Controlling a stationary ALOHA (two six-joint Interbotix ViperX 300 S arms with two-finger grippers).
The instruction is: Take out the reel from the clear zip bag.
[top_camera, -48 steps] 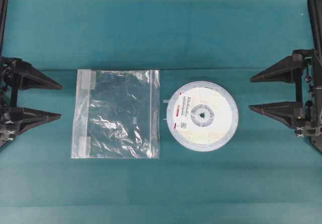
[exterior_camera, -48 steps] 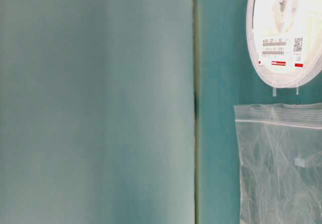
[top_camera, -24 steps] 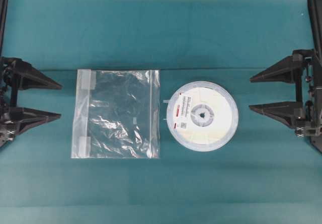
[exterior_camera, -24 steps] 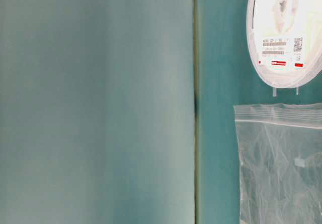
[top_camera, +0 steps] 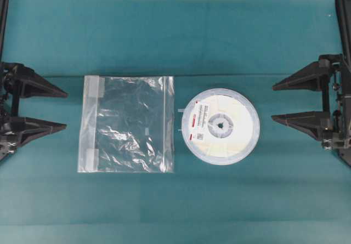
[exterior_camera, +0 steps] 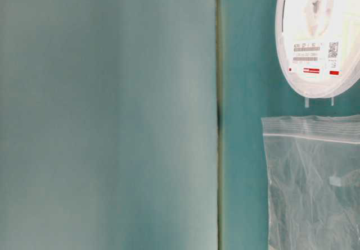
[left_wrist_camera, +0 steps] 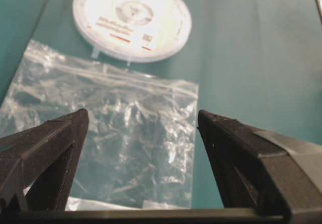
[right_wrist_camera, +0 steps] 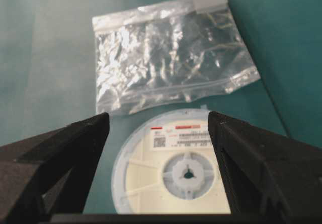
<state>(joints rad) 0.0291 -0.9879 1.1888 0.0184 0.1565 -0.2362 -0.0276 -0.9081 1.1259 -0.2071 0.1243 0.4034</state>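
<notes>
In the right wrist view, the right gripper (right_wrist_camera: 158, 126) stands with jaws spread wide and empty at the frame's bottom. Just beyond lies the reel (right_wrist_camera: 176, 171), flat, label edge facing the bag. Farther, at upper centre, the clear zip bag (right_wrist_camera: 171, 50) lies flat, zip edge toward the reel, close beside it. Overhead, the left gripper (top_camera: 64, 110) sits at the left edge, wide open, empty.

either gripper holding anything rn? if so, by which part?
Nothing held. Left gripper and right gripper are both open and apart from the reel and the clear zip bag, which lie side by side.
</notes>
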